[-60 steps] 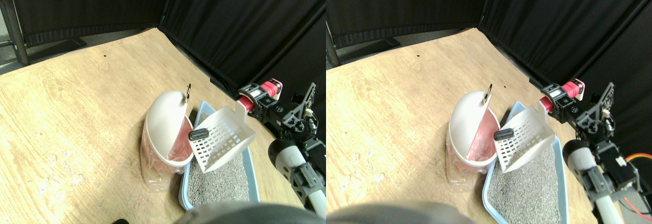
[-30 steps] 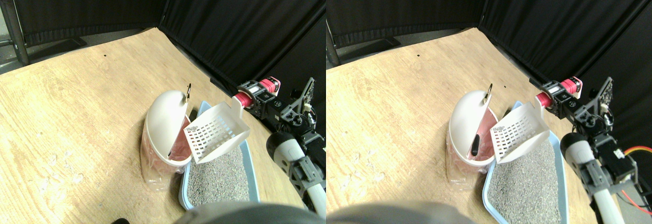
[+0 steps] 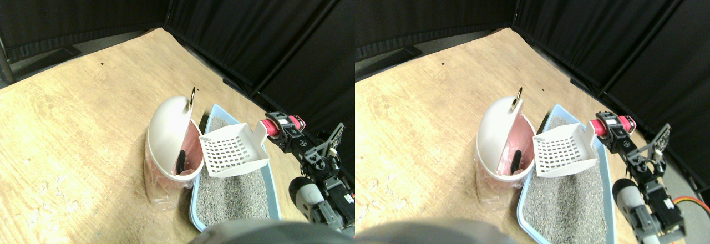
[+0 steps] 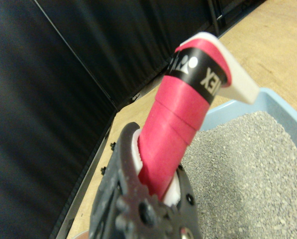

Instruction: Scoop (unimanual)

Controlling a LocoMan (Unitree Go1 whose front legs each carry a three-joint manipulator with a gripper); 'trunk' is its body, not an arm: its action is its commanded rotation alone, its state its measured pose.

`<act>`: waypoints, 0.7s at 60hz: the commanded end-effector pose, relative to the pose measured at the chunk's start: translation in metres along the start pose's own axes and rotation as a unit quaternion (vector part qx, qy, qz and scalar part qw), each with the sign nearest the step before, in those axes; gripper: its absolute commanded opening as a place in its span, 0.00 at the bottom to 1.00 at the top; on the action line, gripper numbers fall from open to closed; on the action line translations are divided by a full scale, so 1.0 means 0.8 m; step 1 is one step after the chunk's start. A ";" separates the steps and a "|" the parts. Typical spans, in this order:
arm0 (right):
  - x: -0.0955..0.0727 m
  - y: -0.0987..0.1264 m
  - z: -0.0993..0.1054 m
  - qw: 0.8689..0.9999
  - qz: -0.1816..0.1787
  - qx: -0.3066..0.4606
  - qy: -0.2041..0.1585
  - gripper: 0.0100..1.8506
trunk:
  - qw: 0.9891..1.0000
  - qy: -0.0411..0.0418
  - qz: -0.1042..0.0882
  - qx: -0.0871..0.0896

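Plywood floor [image 3: 72, 127] fills most of the stereo view, bounded along the top and right by black curtain panels [image 3: 249, 22]. At the lower middle of the frame sits a pale blue litter tray [image 3: 215, 114] filled with grey granules [image 3: 230, 194], its long side running toward the bottom edge. Just left of the tray, touching or nearly touching its rim, stands a white bin [image 3: 166, 130] with a domed swing lid and a pink liner showing inside its opening. A dark oblong lump [image 3: 181, 161] lies inside that opening, against the liner.

Over the tray's upper part, beside the bin's mouth, hangs a white slotted scoop [image 3: 232, 151], its perforated face tilted toward the bin and carrying nothing. Its handle, wrapped in red tape [image 4: 175, 124], points to the right of the frame into the right gripper [image 3: 284, 131].

From the wrist camera the dark jaws are closed around the taped handle, gripping it near its base, though the far jaw is mostly hidden behind the wrap. Grey litter and the blue tray wall lie beyond the handle.
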 end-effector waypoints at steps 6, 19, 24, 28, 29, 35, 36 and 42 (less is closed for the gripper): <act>-0.018 -0.022 -0.013 0.998 -0.036 0.033 -0.046 0.04 | 0.999 0.001 -0.041 0.021; -0.048 -0.054 -0.050 0.986 -0.108 0.105 -0.069 0.03 | 0.996 0.008 -0.074 0.045; -0.058 -0.063 -0.061 0.982 -0.125 0.124 -0.075 0.03 | 0.995 0.010 -0.086 0.053; -0.068 -0.072 -0.074 0.978 -0.144 0.131 -0.078 0.03 | 0.994 0.012 -0.094 0.059; -0.068 -0.072 -0.074 0.978 -0.144 0.131 -0.078 0.03 | 0.994 0.012 -0.096 0.060; -0.082 -0.085 -0.091 0.971 -0.170 0.144 -0.084 0.04 | 0.992 0.014 -0.107 0.068; -0.084 -0.088 -0.094 0.971 -0.173 0.145 -0.084 0.04 | 0.991 0.015 -0.110 0.069; -0.090 -0.096 -0.106 0.965 -0.189 0.158 -0.088 0.05 | 0.990 0.016 -0.118 0.073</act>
